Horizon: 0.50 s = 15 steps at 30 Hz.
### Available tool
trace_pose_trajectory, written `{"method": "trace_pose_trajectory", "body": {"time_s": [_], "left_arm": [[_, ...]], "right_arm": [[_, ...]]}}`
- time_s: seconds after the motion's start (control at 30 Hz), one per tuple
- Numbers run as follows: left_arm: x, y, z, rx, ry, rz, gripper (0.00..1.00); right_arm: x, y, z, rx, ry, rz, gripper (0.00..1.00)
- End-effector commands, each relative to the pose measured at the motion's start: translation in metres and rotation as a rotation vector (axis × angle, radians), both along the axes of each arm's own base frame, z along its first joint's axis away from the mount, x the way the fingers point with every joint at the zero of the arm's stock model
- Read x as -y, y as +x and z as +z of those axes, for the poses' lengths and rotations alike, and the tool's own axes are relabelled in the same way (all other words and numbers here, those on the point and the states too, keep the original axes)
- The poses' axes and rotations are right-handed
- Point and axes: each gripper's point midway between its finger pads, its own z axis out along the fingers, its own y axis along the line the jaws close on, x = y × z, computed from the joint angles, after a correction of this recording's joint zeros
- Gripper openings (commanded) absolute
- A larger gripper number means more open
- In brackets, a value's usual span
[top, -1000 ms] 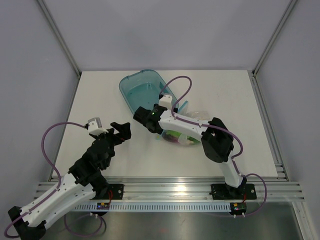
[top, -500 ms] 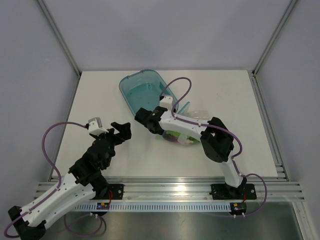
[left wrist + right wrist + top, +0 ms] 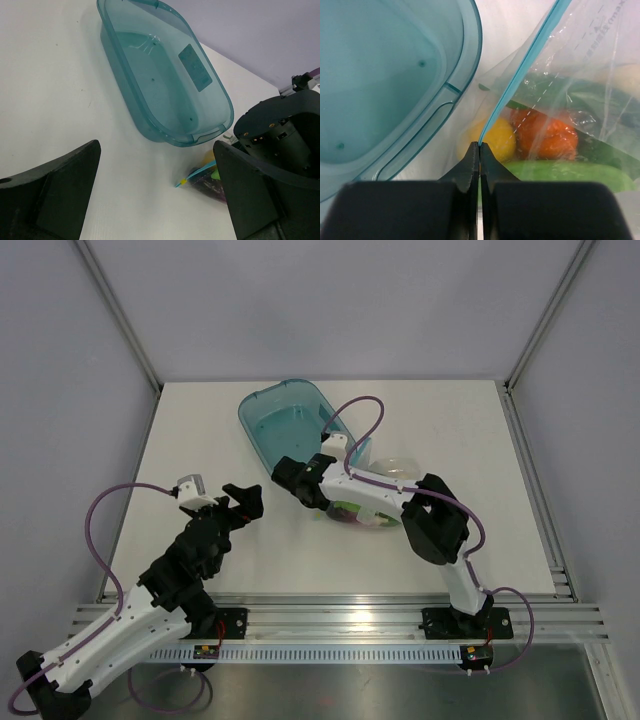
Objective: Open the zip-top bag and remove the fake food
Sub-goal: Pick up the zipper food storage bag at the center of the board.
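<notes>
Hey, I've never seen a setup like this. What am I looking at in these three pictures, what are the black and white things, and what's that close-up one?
The machine is a pair of robot arms bolted to the near edge of a white table. One picture looks down from above. The other two come from small cameras on each arm's wrist, so the dark shapes at the bottom of those are that arm's own claw.

On the table lie a see-through teal tub and, beside it, a clear zip-top bag of toy food: a yellow lemon, an orange-red piece and a green piece.

The right claw is shut, pinching the bag's blue zip strip. The left claw is wide open and holds nothing.
</notes>
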Motion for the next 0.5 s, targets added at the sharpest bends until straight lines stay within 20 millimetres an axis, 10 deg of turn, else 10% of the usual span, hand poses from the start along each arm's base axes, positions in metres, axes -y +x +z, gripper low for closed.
{"method": "trace_pose_trajectory", "body": {"time_s": [0.0, 0.47], "left_arm": [[0.003, 0.004, 0.016, 0.046, -0.032, 0.002, 0.99], [0.048, 0.006, 0.029, 0.221, -0.022, -0.228, 0.99]], "right_arm": [[0.005, 0.003, 0.027, 0.057, 0.056, -0.009, 0.00], [0.002, -0.020, 0.114, 0.163, 0.398, 0.171, 0.00]]}}
